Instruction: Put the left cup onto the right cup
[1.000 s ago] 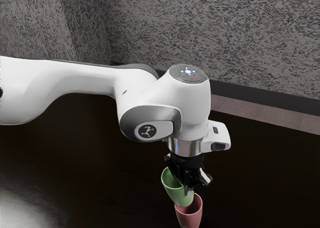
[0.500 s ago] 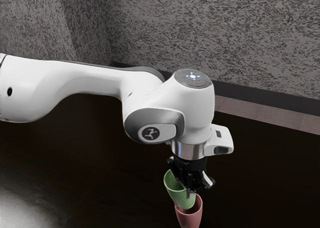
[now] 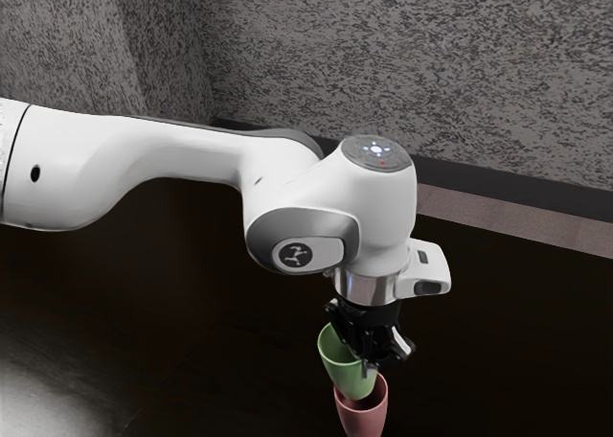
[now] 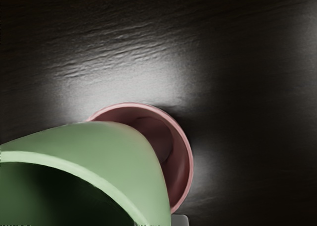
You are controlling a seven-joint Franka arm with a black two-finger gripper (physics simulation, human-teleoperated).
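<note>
Dark wood-grain table, speckled grey wall behind. White Franka arm enters from exterior view's left, wrist pointing down. Black gripper clamped on rim of green cup. Green cup tilted, mouth toward exterior view's left, base dipping into mouth of pink cup. Pink cup upright on table. Wrist view: green cup overlaps pink cup rim; contact unclear.

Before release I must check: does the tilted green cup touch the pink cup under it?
Cannot tell. In the exterior view the tilted green cup overlaps the pink cup, so any gap is hidden.
</note>
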